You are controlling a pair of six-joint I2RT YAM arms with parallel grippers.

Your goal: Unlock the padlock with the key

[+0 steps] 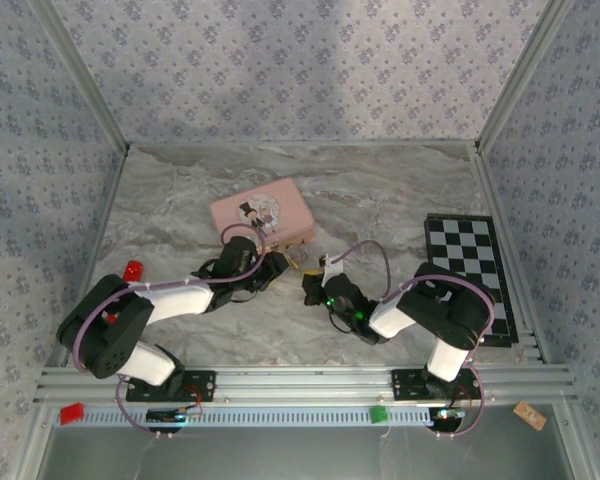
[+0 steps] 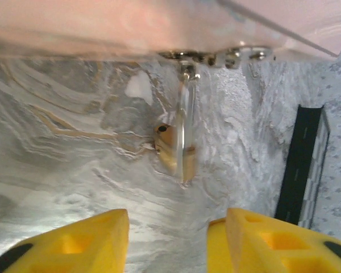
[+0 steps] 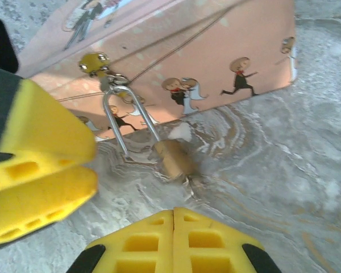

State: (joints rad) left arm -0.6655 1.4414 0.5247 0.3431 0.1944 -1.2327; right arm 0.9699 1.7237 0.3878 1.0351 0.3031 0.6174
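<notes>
Marble-patterned tabletop [image 1: 400,200], pink tin [image 1: 262,212] at centre. Padlock [image 3: 171,158] hangs by its shackle from the tin's clasp [image 3: 95,62], body on the marble just before the tin's front wall. Right gripper [image 3: 173,216], pads pressed together, sits just short of the body; thin metal between them is possibly the key [image 3: 190,186]. Left gripper [image 2: 175,227], fingers apart, faces the padlock, not touching.

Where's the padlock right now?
The padlock sits mid-table in the top view, just in front of the pink tin's near side. The right wrist view shows its shackle hooked through the tin's clasp, brass body lying on the marble table.
</notes>
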